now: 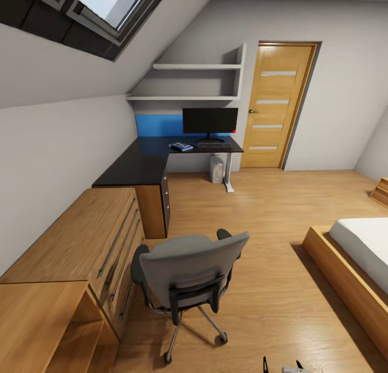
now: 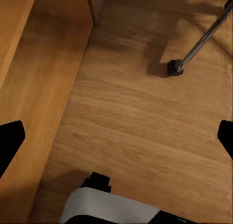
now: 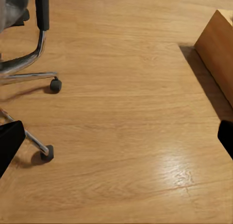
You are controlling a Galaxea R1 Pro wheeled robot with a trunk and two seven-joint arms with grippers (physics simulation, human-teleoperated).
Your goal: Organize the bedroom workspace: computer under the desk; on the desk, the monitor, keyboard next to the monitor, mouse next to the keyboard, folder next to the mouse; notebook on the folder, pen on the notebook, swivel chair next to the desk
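Behind the swivel chair [image 1: 186, 271], left fingers [image 2: 10, 141] and right fingers [image 3: 9, 141] spread, holding nothing.

The bench [image 1: 137, 166] is glossy black, with a black monitor [image 1: 209, 120] before a bright blue panel [image 1: 157, 125]. The chair [image 1: 191, 265] is grey, the floor [image 1: 258, 211] honey-coloured wood grain, the door [image 1: 277, 104] light wood with pale stripes.

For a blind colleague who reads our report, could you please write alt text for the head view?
A grey swivel chair stands on a wooden floor, its back to the camera, away from a black L-shaped desk in the far corner. On the desk stand a monitor, a keyboard and a blue folder; a bed is at right.
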